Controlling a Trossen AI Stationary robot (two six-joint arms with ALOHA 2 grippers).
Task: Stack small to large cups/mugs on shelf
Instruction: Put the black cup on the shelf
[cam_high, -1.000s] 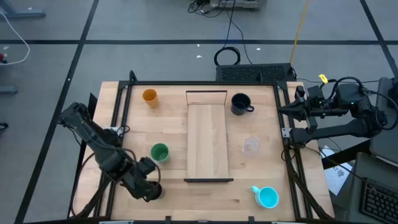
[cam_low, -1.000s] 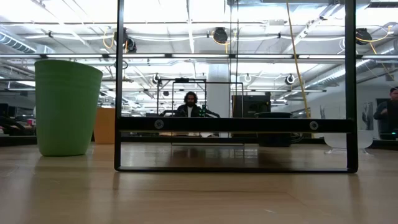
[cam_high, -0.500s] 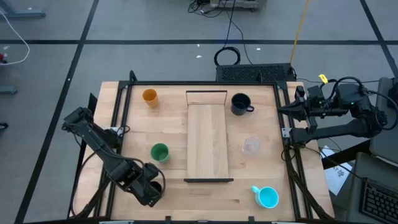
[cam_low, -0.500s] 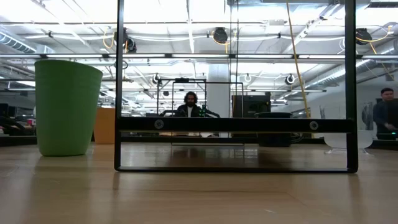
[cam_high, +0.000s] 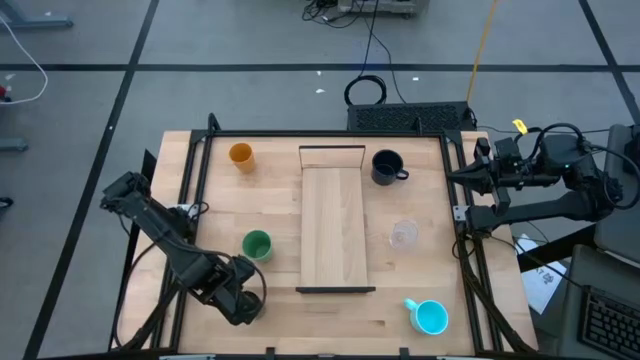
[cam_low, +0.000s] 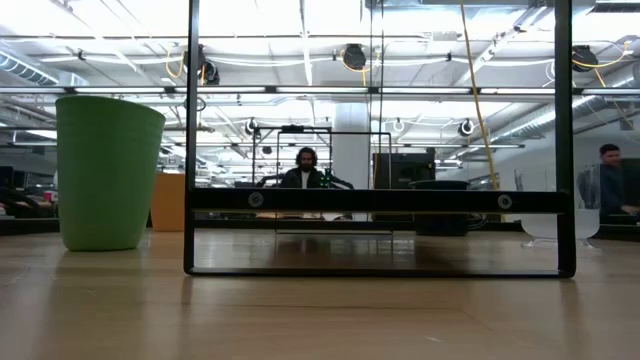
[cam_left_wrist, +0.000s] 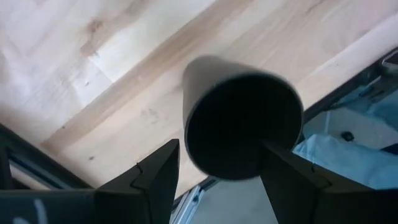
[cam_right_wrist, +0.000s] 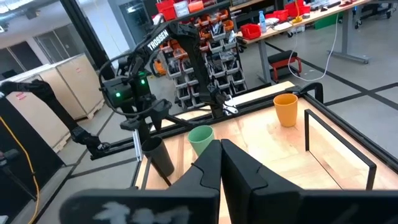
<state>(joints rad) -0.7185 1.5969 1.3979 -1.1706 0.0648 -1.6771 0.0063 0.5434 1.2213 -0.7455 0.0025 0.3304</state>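
My left gripper (cam_left_wrist: 214, 171) is open above the tall black cup (cam_left_wrist: 239, 121), its 2 dark fingers (cam_left_wrist: 155, 177) apart and not yet touching the cup's body near the front-left corner of the surface (cam_high: 215, 195). In the left wrist view the cup runs lengthwise away from the camera, its dark round end facing the lens and the wood below it, so I judge it upright rather than tilted.

The shelf (cam_high: 334, 225) lies toward the middle of the surface from this gripper, its long axis running front to back, and no cup stands on it. The green cup (cam_high: 257, 245) sits just behind the black cup and to the left of the shelf, just beside the path I would take.

The orange cup (cam_high: 241, 155) stands at the far left. The dark mug (cam_high: 386, 167), small clear cup (cam_high: 404, 234) and bright blue mug (cam_high: 430, 316) lie on the shelf's right side, nearer my right gripper (cam_right_wrist: 221, 158), which waits closed and empty off the right edge.
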